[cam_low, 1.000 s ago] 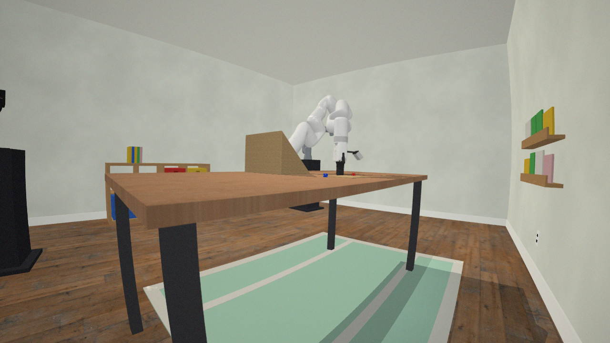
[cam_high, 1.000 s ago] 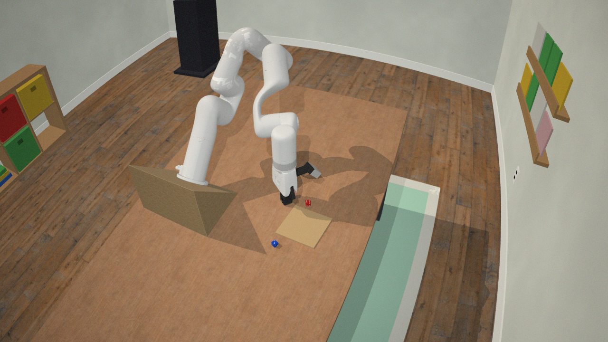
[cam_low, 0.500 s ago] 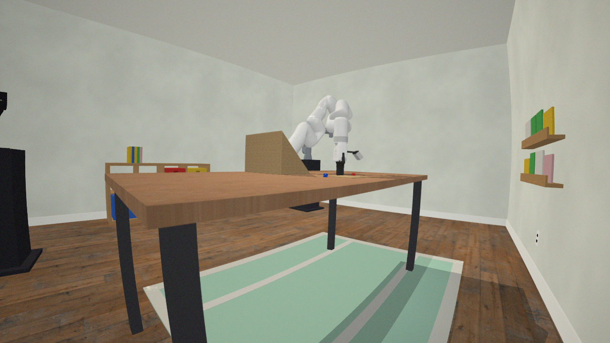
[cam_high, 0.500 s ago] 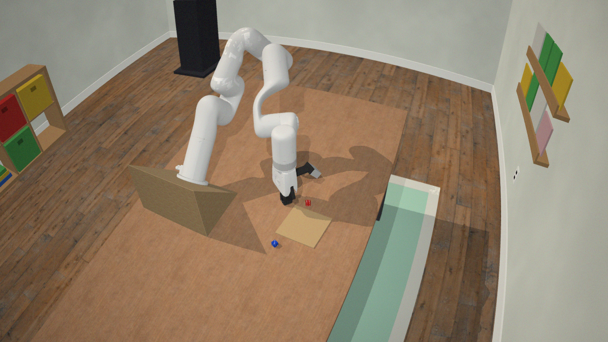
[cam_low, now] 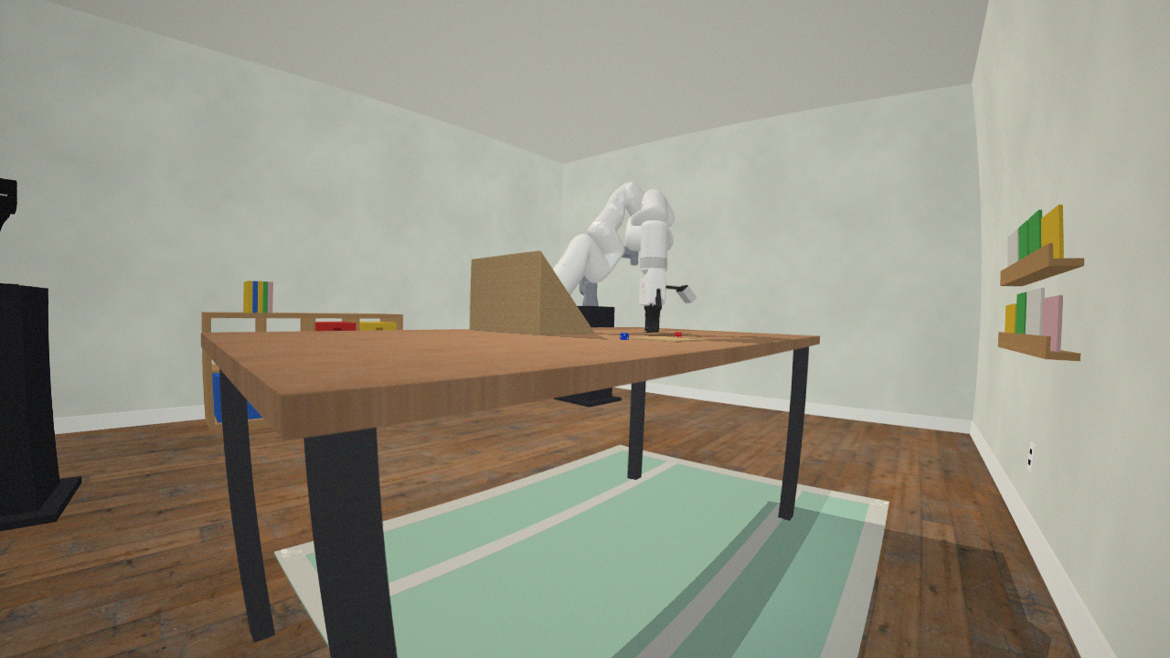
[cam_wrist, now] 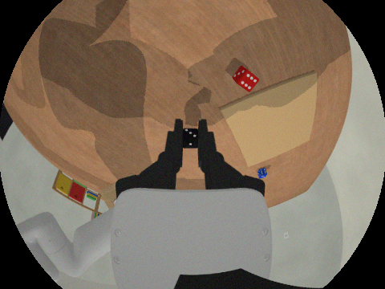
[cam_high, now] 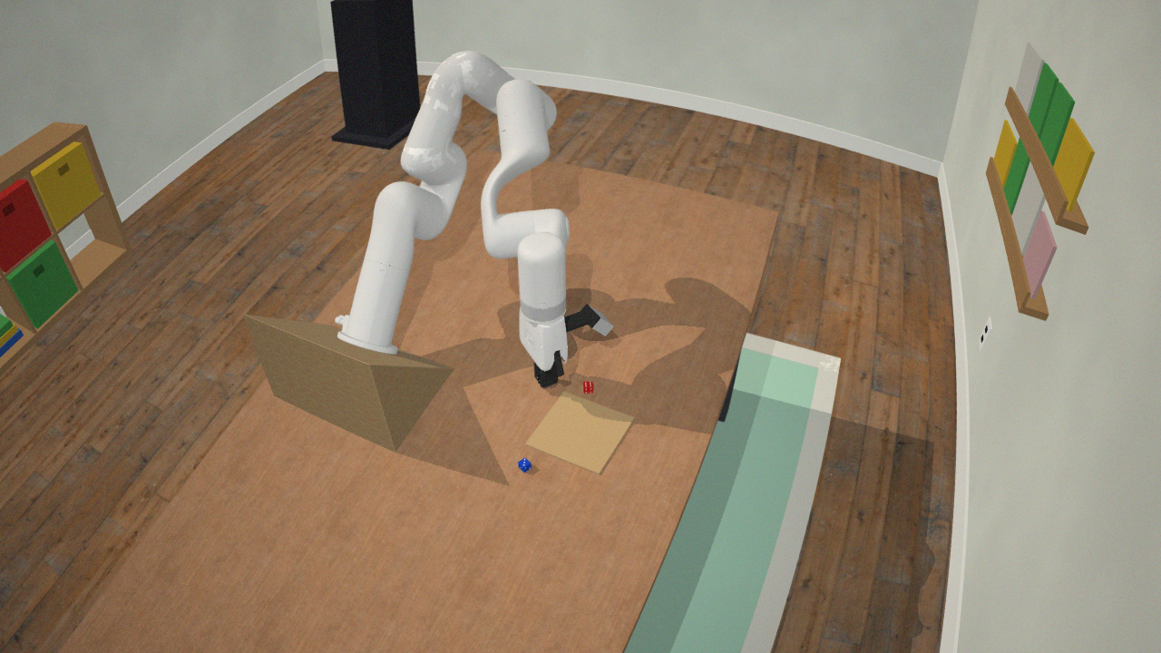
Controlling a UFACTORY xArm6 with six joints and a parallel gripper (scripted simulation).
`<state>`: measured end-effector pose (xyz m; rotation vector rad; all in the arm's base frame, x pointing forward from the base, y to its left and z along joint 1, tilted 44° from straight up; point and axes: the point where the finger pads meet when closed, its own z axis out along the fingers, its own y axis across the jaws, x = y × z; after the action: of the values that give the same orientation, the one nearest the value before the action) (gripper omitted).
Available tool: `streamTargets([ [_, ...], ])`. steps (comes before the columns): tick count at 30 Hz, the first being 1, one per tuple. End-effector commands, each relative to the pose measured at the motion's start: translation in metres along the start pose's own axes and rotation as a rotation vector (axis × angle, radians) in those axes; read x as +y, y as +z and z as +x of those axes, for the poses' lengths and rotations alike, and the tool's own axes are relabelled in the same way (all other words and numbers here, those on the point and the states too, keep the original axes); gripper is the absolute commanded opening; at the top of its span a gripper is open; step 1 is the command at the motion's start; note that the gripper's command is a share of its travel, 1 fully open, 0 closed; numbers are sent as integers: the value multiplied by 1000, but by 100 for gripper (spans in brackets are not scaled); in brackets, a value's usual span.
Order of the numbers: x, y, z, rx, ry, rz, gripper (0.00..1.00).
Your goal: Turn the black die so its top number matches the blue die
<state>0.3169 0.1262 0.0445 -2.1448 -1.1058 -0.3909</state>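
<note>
Top view: the gripper (cam_high: 549,376) points down at the table (cam_high: 325,520), at about 11 o'clock from the tan mat (cam_high: 580,432); the red die (cam_high: 588,386) sits just off the mat's far edge, the blue die (cam_high: 524,464) at the mat's 8 o'clock.

Exterior view: the gripper (cam_low: 652,326) stands upright between the blue die (cam_low: 623,335) and the red die (cam_low: 677,334).

Wrist view: both fingers pinch the black die (cam_wrist: 191,137), one on each flank, white pips facing the camera. The mat (cam_wrist: 273,124) lies at 3 o'clock, so the die is off it.

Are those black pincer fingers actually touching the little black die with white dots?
Touching. In the wrist view the gripper has both black fingers pressed against opposite sides of the small black die, with no gap showing.
</note>
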Motion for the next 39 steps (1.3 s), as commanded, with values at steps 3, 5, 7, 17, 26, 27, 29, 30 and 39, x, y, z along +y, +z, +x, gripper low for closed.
streamTargets([
  [3, 1, -42, 1, 2, -1, -3, 11],
  [5, 1, -58, 1, 2, -1, -3, 11],
  [7, 1, -72, 1, 2, -1, -3, 11],
  [17, 1, -89, 1, 2, -1, -3, 11],
  [26, 11, -91, 3, 2, 62, -3, 11],
  [27, 11, -91, 3, 2, 62, -3, 11],
  [29, 18, -92, 5, 2, 110, -3, 11],
  [30, 28, -92, 7, 2, 172, -3, 11],
  [39, 76, -93, 11, 2, 460, -3, 11],
])
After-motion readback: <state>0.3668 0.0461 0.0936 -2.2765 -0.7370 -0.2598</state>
